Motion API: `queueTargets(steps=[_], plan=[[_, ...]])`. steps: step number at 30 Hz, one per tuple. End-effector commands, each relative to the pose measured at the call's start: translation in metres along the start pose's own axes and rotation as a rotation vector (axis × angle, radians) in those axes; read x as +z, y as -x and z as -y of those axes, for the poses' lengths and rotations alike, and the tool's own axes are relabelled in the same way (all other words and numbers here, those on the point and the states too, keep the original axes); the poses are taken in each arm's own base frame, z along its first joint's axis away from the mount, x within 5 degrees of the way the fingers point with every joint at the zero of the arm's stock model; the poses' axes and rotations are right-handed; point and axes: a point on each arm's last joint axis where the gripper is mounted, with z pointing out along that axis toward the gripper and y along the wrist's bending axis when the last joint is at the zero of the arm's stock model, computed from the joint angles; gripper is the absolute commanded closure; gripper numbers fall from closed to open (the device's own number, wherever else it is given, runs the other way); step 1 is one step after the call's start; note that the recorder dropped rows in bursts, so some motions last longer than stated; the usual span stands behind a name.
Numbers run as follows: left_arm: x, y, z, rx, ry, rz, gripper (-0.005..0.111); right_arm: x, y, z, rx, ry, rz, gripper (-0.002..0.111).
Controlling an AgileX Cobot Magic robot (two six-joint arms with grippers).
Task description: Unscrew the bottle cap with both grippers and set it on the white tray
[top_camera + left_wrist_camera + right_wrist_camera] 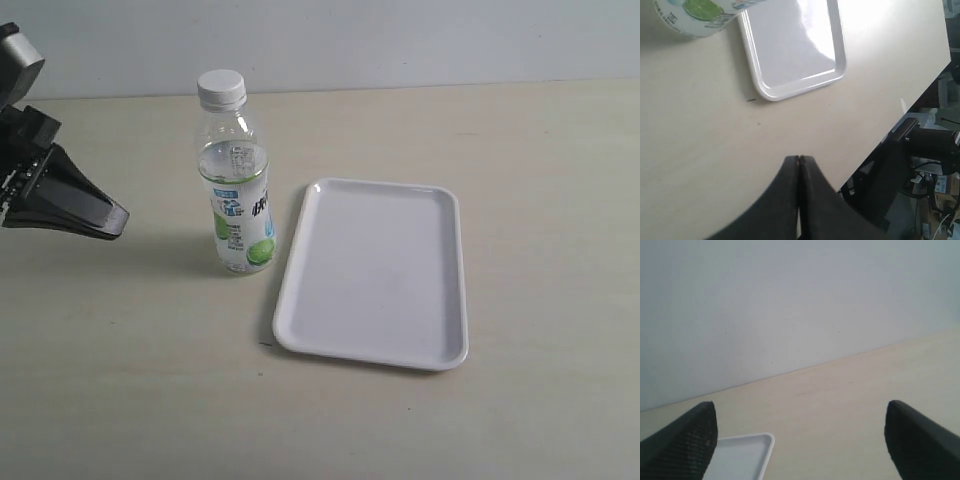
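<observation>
We note the bottle upright beside the white tray, bottle cap on; left gripper jaws pressed together, empty; right gripper jaws spread wide, empty.

Place: robot lab, by the look | bare pale worktop, plain blank wall | black stand, cable clutter past worktop edge

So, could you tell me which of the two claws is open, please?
The right claw: its jaws stand wide apart, while the left claw is pressed shut.
</observation>
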Motion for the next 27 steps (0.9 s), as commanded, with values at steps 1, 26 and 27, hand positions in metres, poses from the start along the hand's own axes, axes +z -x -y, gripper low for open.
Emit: queueTargets(steps=[1,26,27], plan=[[-0.004,-0.004,-0.006,0.087,0.069,-0.045,0.107,0.000,-0.001,0.000,-0.011,0.008,0.007,0.023],[-0.033,0.041,-0.018,0.133,0.829,0.403,0.107,0.000,-0.001,0.000,-0.011,0.008,0.007,0.023],[-0.036,0.043,-0.018,0.149,0.853,0.437,0.107,0.000,-0.001,0.000,-0.011,0.008,0.007,0.023]])
